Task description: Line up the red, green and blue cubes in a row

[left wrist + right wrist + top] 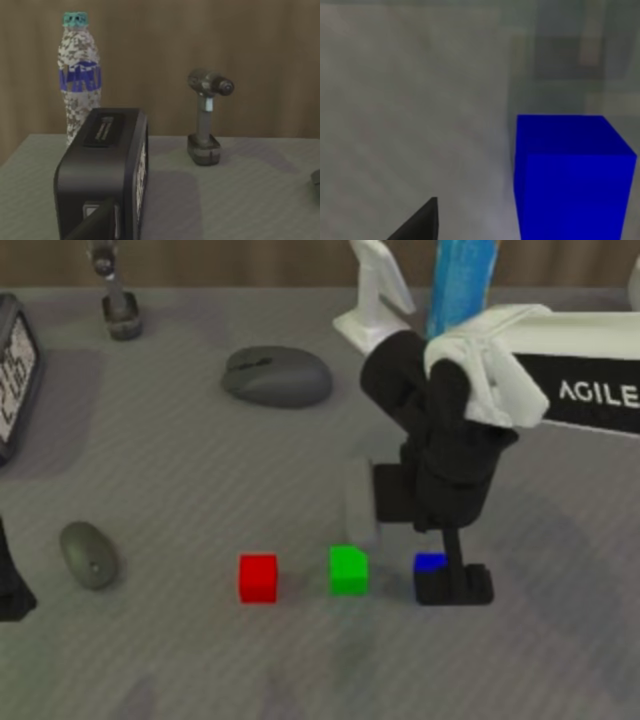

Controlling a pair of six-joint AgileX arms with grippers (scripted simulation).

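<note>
Cubes in row: red cube (pixel 258 577) and green cube (pixel 348 569) lie well left of right gripper (pixel 452 585), which straddles blue cube (pixel 430 563), seemingly released for placement alignment.

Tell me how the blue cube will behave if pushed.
The blue cube looks rigid, with flat faces, so it should probably slide, not roll. Sitting squat on the table, it seems unlikely to tip. Its plain smooth sides may be slippery.
</note>
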